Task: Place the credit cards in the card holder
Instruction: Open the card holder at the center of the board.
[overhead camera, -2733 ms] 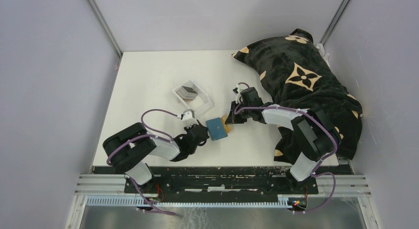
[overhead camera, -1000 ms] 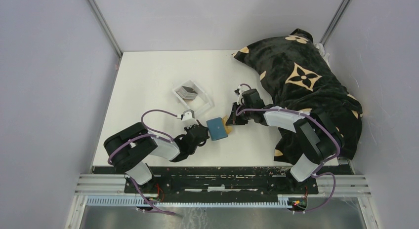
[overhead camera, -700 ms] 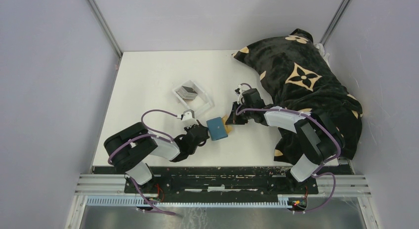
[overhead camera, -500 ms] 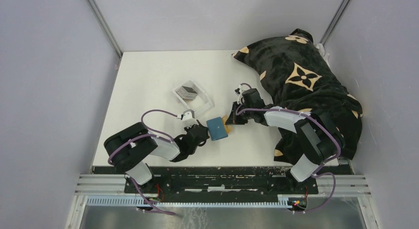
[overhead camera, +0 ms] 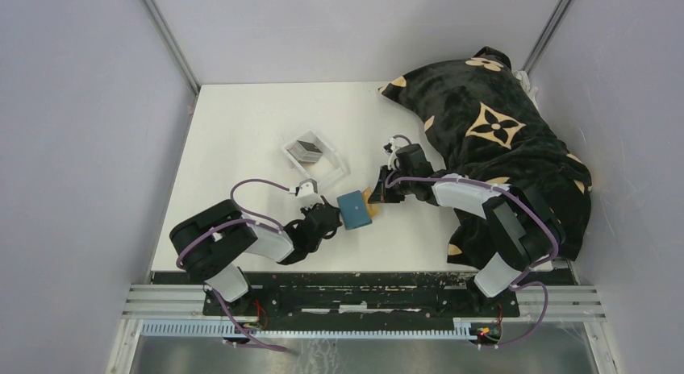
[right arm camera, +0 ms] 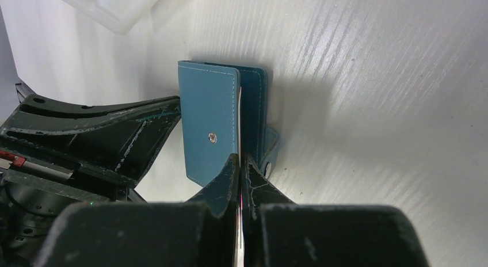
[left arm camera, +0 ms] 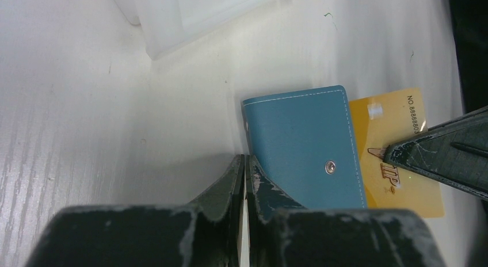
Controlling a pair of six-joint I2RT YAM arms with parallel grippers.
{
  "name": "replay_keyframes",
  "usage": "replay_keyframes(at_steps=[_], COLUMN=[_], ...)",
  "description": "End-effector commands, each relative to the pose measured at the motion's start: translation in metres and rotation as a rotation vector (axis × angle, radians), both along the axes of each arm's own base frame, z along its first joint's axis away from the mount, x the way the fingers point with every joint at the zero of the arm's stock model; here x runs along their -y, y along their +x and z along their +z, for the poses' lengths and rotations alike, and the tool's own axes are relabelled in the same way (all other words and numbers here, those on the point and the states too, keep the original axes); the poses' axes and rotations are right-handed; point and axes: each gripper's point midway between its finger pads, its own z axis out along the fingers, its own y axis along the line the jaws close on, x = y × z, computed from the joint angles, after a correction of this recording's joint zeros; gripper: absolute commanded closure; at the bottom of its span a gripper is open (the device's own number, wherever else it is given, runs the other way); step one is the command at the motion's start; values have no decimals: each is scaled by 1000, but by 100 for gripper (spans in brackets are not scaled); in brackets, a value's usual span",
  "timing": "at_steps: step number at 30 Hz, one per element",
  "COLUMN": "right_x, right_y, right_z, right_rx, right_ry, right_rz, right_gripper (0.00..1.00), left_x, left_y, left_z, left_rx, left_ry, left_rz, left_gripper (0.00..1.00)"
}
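Note:
The teal card holder is propped up off the white table, its snap cover slightly parted from the back flap. My left gripper is shut on the holder's left edge. My right gripper is shut on a gold credit card, which it holds edge-on in the gap between the two flaps. The card's far end is hidden behind the cover. More dark credit cards lie in a clear tray.
The clear plastic tray stands just behind the left gripper. A black pillow with tan flower marks fills the right side of the table, right beside the right arm.
Nearly nothing: the right arm has shifted very slightly, and both grips and the card holder stay as they were.

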Motion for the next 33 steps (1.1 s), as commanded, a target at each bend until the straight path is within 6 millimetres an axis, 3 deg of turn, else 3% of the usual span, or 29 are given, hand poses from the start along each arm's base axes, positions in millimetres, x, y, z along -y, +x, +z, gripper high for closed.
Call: replay_keyframes(at_steps=[1,33], right_x=[-8,-22], right_y=[14,8], right_z=[33,33], right_rx=[97,88], right_ry=[38,61], right_rz=[6,25], right_gripper=[99,99], left_x=[-13,-12], left_y=[-15,-16], left_z=[-26,-26], left_rx=[-67,-69], left_ry=[75,70], left_rz=[-12,-20], left_gripper=[90,90])
